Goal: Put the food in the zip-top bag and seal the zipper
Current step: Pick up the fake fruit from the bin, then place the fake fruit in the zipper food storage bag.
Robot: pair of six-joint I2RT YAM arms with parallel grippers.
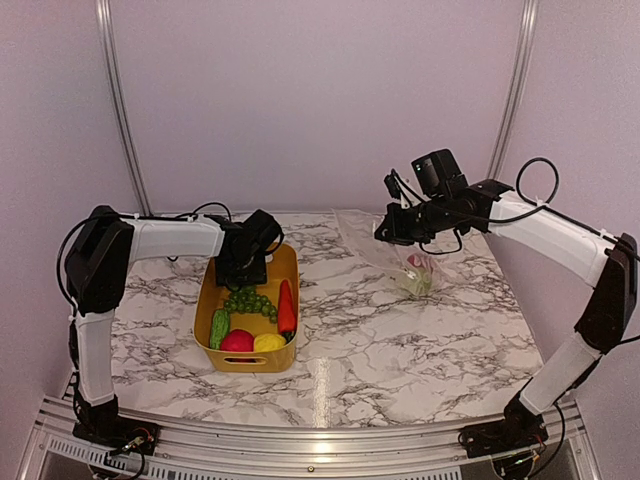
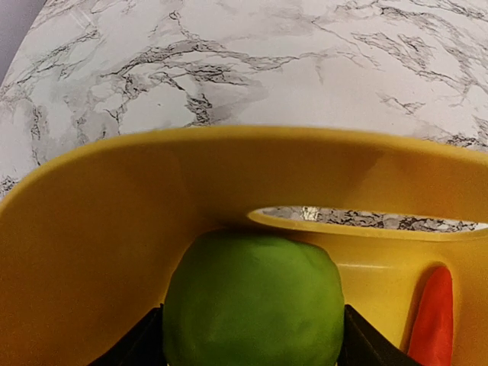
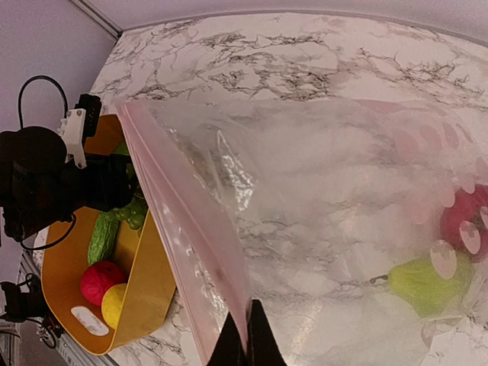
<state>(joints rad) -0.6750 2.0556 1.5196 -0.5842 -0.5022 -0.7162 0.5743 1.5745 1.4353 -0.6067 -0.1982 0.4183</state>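
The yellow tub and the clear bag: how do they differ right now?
The yellow tub is opaque and sits flat on the table; the clear bag is see-through, its edge pinched by the right gripper. The tub holds several toy foods, the bag two. Both hold toy food.

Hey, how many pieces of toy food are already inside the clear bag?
2. A red piece and a green piece lie next to each other at the closed end of the zip-top bag, far from its mouth. The crinkled plastic may hide more.
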